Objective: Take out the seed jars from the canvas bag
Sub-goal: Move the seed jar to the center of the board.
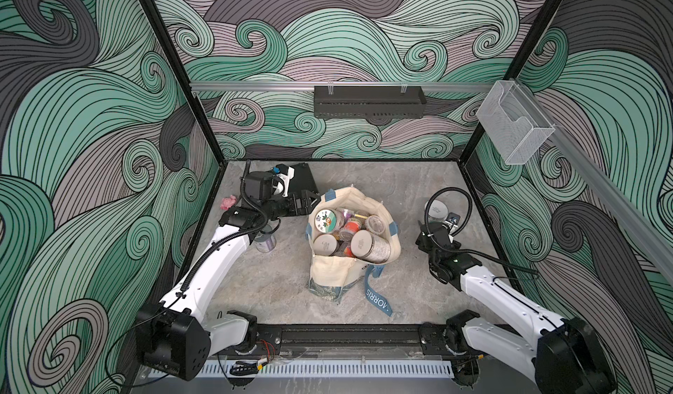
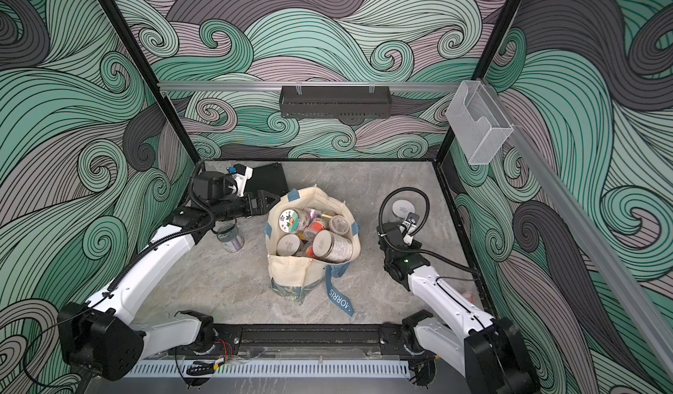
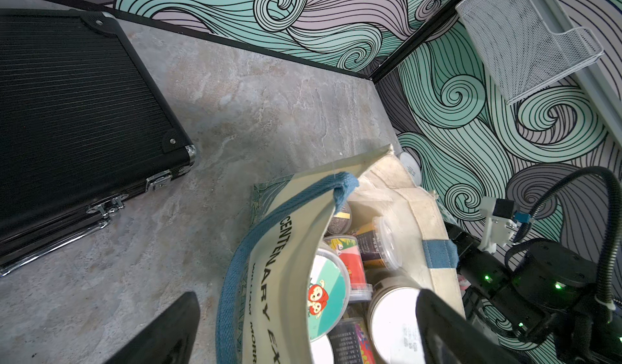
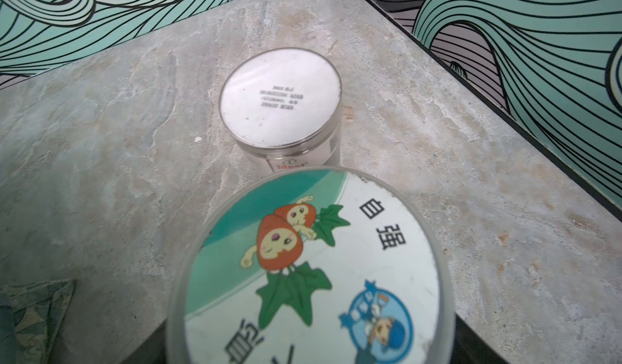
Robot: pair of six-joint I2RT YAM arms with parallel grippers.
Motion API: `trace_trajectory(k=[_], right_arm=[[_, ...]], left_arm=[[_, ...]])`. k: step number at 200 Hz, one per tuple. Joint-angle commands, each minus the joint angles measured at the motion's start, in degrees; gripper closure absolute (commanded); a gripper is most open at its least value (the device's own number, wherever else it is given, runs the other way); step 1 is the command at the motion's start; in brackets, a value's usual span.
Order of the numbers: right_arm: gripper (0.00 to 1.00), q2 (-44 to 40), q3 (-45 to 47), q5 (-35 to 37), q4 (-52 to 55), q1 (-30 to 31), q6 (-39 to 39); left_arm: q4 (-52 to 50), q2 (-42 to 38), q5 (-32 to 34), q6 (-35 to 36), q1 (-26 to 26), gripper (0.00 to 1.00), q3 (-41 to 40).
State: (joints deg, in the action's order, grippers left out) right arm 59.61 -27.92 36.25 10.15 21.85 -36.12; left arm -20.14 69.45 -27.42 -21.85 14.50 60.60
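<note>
Left claw (image 1: 310, 202) gapes wide, empty, at the bag (image 1: 329, 272) rim — right claw (image 4: 313, 342) clasps a sticker-lidded jar (image 4: 313, 264) beside a white-lidded jar (image 1: 436, 208), centre right.

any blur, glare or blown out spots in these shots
Right wrist view: the sticker-lid jar is so close its near rim blurs, the white-lid jar beyond it is sharp; left wrist view: a white lid in the canvas bag is blown out; both top views: even light, only faint shadows.

Jars (image 1: 349, 233) in canvas bag (image 1: 329, 272), between left jar (image 1: 266, 243) and right jar (image 1: 437, 210); case (image 1: 304, 179) behind.
</note>
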Motion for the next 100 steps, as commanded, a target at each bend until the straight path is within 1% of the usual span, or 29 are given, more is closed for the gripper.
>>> trace_trajectory(k=[1, 52, 100], right_arm=[[0.3, 0.5, -1.7, 1.5, 0.1, -2.3, -1.2], [0.29, 2.2, -1.8, -2.6, -2.7, -8.1, 0.9], [0.29, 7.0, -3.3, -5.0, -7.4, -9.8, 1.9]], left_arm=[[-0.6, -1.6, 0.4, 0.9, 0.3, 0.02, 0.5], [-0.5, -2.0, 0.3, 0.9, 0.3, 0.02, 0.5], [-0.7, -2.3, 0.6, 1.2, 0.3, 0.02, 0.5]])
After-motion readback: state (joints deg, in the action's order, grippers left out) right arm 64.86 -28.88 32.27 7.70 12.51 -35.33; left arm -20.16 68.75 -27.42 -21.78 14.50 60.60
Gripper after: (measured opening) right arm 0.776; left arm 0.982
